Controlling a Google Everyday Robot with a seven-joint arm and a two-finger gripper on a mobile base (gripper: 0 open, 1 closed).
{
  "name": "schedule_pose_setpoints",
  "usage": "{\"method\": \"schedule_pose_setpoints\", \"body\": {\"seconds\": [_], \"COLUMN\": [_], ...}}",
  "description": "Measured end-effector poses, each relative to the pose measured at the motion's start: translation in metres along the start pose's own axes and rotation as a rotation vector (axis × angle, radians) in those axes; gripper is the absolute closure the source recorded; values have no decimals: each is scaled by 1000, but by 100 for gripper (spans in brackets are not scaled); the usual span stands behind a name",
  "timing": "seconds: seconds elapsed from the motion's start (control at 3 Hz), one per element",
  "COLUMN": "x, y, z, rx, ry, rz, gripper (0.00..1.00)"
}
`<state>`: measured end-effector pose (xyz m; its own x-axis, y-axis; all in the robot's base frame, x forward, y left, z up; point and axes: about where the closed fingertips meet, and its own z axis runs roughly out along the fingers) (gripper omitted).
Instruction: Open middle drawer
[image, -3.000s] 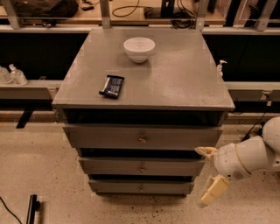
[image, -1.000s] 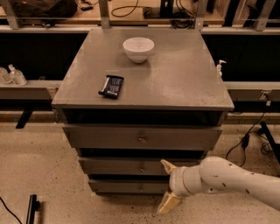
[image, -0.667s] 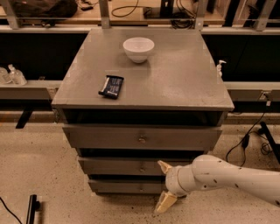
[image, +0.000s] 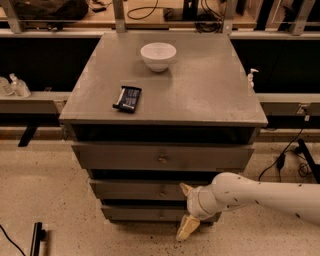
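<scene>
We see the white arm (image: 260, 195) reaching in low from the right, stretched leftward across the front of the grey cabinet (image: 200, 90). Its gripper (image: 186, 208) sits just right of the middle drawer's small knob (image: 162, 191). The tan fingers (image: 188, 227) are spread wide, one above the other. The upper tip lies over the middle drawer's front; we cannot tell if it touches. Three seconds ago the gripper hung off the cabinet's right edge; since then it has swung in front of the drawers. The middle drawer remains shut.
</scene>
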<state>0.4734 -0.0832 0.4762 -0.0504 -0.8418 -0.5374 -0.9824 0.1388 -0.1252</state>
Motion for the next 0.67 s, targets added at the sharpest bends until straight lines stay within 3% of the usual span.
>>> {"method": "schedule_pose_setpoints", "body": {"seconds": [0.67], "x": [21], "y": [-35], "z": [12], "rx": [-1], "ry": [53], "rz": [30], "gripper": [0]}}
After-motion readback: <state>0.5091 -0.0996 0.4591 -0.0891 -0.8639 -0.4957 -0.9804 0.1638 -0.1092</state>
